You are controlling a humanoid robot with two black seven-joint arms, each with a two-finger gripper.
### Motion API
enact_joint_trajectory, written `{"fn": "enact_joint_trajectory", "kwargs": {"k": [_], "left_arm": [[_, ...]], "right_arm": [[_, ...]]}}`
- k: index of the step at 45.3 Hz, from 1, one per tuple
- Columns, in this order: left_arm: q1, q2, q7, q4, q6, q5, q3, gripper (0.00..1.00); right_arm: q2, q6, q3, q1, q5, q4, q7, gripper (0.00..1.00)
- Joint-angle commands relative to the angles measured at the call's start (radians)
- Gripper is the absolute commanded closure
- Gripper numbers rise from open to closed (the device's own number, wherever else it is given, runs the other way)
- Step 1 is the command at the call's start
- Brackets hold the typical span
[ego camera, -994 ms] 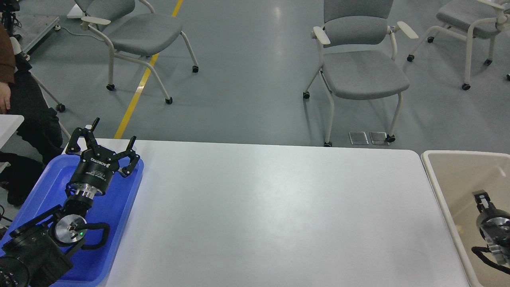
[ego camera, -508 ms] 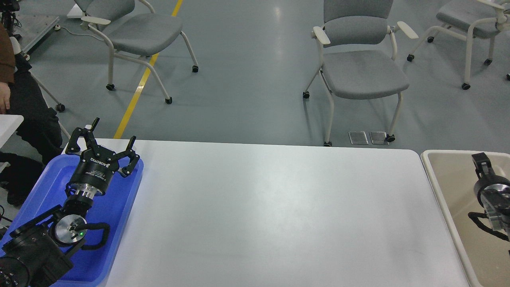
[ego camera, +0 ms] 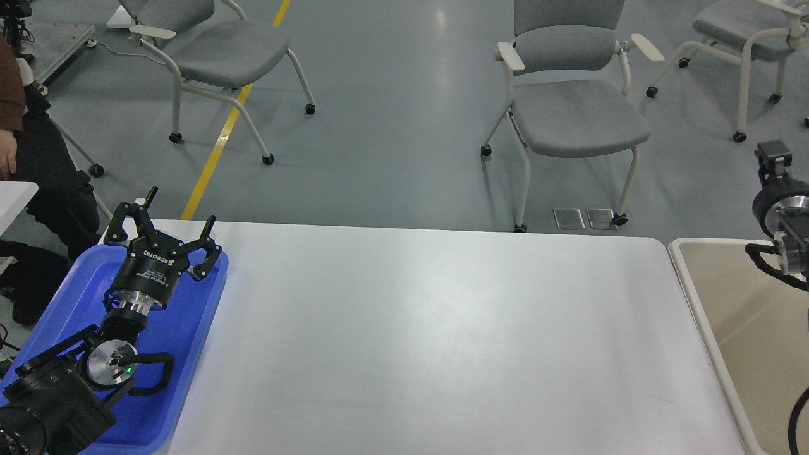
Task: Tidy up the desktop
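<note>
The white desktop (ego camera: 442, 328) fills the middle of the head view and nothing lies on it. My left gripper (ego camera: 180, 208) hovers over the far end of the blue tray (ego camera: 183, 341) at the desktop's left end. Its fingers are spread open and hold nothing. My right gripper (ego camera: 774, 153) is raised at the far right edge, above the far end of the beige bin (ego camera: 689, 284). It is seen end-on and dark, so its fingers cannot be told apart.
The beige bin's visible inside looks bare. Grey wheeled chairs stand on the floor beyond the desktop, at back centre (ego camera: 575, 114), back left (ego camera: 221, 50) and back right (ego camera: 746, 25). A person (ego camera: 38, 164) sits at the left edge.
My right arm has risen out of the beige bin and now stands above its far rim. My left arm and gripper have not moved.
</note>
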Motion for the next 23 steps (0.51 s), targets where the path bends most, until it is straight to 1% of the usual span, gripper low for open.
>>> {"fn": "enact_joint_trajectory", "kwargs": {"k": [1, 3, 6, 9, 10, 11, 12, 15, 21, 23], "left_arm": [[0.000, 0.000, 0.000, 0.000, 0.000, 0.000, 0.000, 0.02], [0.000, 0.000, 0.000, 0.000, 0.000, 0.000, 0.000, 0.02], [0.000, 0.000, 0.000, 0.000, 0.000, 0.000, 0.000, 0.02], [0.000, 0.000, 0.000, 0.000, 0.000, 0.000, 0.000, 0.02], [0.000, 0.000, 0.000, 0.000, 0.000, 0.000, 0.000, 0.02], [0.000, 0.000, 0.000, 0.000, 0.000, 0.000, 0.000, 0.02], [0.000, 0.000, 0.000, 0.000, 0.000, 0.000, 0.000, 0.02], [0.000, 0.000, 0.000, 0.000, 0.000, 0.000, 0.000, 0.02], [0.000, 0.000, 0.000, 0.000, 0.000, 0.000, 0.000, 0.02], [0.000, 0.000, 0.000, 0.000, 0.000, 0.000, 0.000, 0.02]], "right_arm": [[-0.059, 0.022, 0.111, 0.058, 0.000, 0.116, 0.044, 0.00], [-0.086, 0.027, 0.122, 0.058, 0.000, 0.176, 0.087, 0.00], [-0.129, 0.028, 0.156, 0.057, 0.000, 0.271, 0.163, 0.00], [-0.169, 0.027, 0.206, 0.051, -0.001, 0.366, 0.226, 0.00], [-0.181, 0.028, 0.228, 0.048, -0.001, 0.397, 0.240, 0.00], [-0.191, 0.028, 0.252, 0.045, -0.006, 0.426, 0.249, 0.00], [-0.206, 0.028, 0.319, 0.032, -0.018, 0.484, 0.260, 0.00], [-0.212, 0.030, 0.401, 0.006, -0.024, 0.541, 0.263, 0.00], [-0.206, 0.032, 0.525, -0.051, -0.096, 0.607, 0.265, 0.00], [-0.203, 0.032, 0.558, -0.070, -0.110, 0.629, 0.272, 0.00]]}}
